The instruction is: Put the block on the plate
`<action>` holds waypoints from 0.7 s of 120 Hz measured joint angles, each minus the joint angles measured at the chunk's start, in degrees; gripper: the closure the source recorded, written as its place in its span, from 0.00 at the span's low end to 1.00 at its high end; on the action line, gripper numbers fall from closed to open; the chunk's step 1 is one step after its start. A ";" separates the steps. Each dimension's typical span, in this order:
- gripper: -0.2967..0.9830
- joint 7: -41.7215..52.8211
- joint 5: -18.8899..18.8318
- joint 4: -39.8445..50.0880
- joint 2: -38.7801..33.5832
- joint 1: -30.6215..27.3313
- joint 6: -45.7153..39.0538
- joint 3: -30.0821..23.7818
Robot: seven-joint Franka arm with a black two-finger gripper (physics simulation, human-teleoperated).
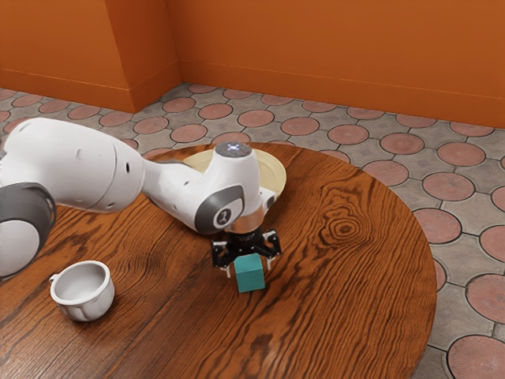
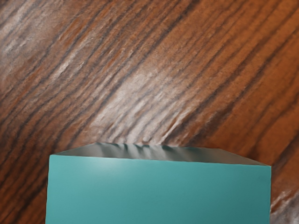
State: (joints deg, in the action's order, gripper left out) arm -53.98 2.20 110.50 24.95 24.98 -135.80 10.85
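Observation:
The gripper [image 1: 248,269] points down over the wooden table at the end of the arm. Its fingers stand apart, one on each side of the teal block [image 1: 250,275], with small gaps visible beside the block. The block appears to rest on the table. In the wrist view the block [image 2: 159,191] lies just under the hand, its flat top face large at the lower edge. The pale yellow plate [image 1: 274,170] lies behind the arm, which hides much of it.
A white cup [image 1: 84,291] stands on the wooden table [image 1: 347,292] toward the exterior view's left, apart from the block. The table's rounded edge curves around toward the exterior view's right.

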 joint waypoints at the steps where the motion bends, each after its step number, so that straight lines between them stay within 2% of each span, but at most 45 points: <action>1: 0.23 -0.11 0.02 -0.01 0.02 -0.02 -0.04 -0.01; 18: 0.24 -1.75 0.44 -0.08 0.13 -0.10 -0.50 0.02; 47: 0.42 -3.80 0.61 -0.17 0.14 -0.10 -0.67 0.04; 84: 0.48 -5.80 0.10 -0.48 -2.20 -0.09 -0.04 0.71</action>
State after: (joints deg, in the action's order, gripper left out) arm -59.77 2.29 110.02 22.75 24.89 -135.84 11.56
